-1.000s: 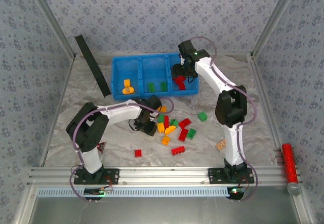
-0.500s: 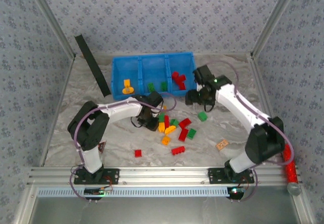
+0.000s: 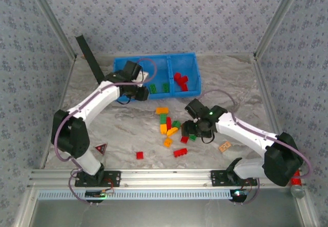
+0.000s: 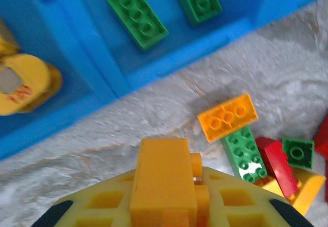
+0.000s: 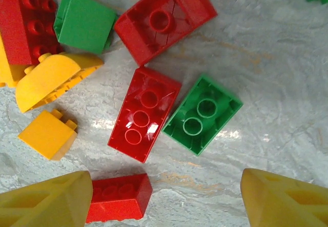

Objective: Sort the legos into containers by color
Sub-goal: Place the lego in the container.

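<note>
Two green bricks (image 4: 136,14) occupy the bin's middle compartment (image 3: 161,73); left gripper (image 4: 169,201) clamps an orange brick (image 4: 161,170), right gripper (image 5: 164,186) spread.

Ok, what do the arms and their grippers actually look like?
The left arm and right arm each have white links, black joints and a looping purple cable. The left fingers and right fingers are yellow ribbed plastic.

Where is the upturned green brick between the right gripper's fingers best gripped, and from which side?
Take the green brick by its two short ends, coming straight down from above. It lies flat, hollow side up, and one long side lies right beside a red brick, so a finger probably will not fit there. The short ends stand free.
</note>
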`<act>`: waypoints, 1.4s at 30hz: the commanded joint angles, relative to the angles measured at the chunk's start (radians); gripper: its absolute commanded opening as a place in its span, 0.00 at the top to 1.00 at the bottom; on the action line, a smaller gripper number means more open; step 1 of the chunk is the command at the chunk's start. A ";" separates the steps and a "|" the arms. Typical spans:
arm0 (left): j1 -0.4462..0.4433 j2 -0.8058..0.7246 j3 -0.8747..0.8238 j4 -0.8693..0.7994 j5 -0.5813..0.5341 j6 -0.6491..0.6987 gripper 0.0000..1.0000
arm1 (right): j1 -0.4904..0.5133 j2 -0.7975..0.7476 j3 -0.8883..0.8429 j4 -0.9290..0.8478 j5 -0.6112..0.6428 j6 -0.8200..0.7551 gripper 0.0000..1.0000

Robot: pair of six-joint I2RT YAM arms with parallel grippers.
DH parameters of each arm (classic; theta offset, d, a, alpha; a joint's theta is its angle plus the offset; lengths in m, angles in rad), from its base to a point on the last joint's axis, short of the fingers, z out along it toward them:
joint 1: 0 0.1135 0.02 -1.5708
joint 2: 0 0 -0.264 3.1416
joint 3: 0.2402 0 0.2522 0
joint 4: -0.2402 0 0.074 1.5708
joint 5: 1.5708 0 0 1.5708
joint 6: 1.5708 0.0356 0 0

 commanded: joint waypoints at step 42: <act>0.246 0.526 0.411 -0.066 -0.093 -0.046 0.71 | 0.302 0.022 -0.135 0.058 -0.134 0.757 0.19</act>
